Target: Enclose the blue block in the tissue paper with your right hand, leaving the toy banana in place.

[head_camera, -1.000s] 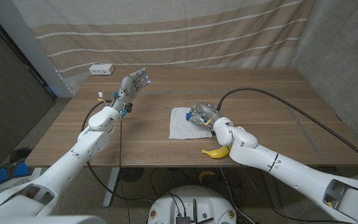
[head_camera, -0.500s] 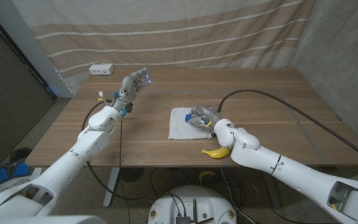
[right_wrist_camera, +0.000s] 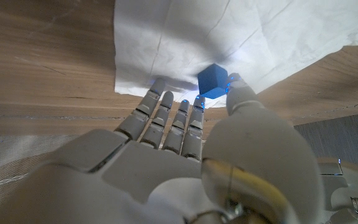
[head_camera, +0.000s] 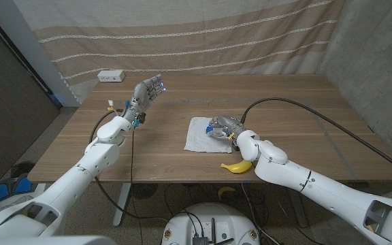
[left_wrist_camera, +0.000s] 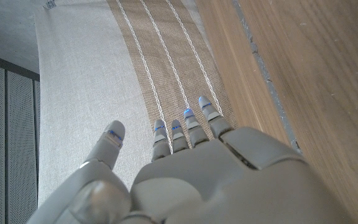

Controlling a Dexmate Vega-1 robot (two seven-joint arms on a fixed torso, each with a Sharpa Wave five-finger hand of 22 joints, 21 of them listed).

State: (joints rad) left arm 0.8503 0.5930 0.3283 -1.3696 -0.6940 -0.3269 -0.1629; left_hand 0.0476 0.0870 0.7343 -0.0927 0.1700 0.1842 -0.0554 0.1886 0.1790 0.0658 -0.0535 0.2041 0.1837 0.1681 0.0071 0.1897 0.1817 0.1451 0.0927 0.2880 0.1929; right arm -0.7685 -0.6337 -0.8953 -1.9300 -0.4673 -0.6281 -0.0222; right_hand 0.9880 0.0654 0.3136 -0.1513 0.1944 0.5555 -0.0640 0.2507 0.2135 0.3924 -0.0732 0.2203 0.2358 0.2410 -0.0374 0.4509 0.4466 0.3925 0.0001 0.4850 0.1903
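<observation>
With the blue block (right_wrist_camera: 214, 79) at the fingertips of our opening right hand (head_camera: 224, 126) over the tissue paper (head_camera: 197, 135), we risk our forearm nudging the toy banana (head_camera: 235, 167) just beside the tissue.

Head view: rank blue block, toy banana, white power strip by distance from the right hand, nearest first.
1. Blue block, at the right hand's fingertips, on the tissue paper.
2. Toy banana, near table edge, beside the right forearm.
3. White power strip, far left corner.
</observation>
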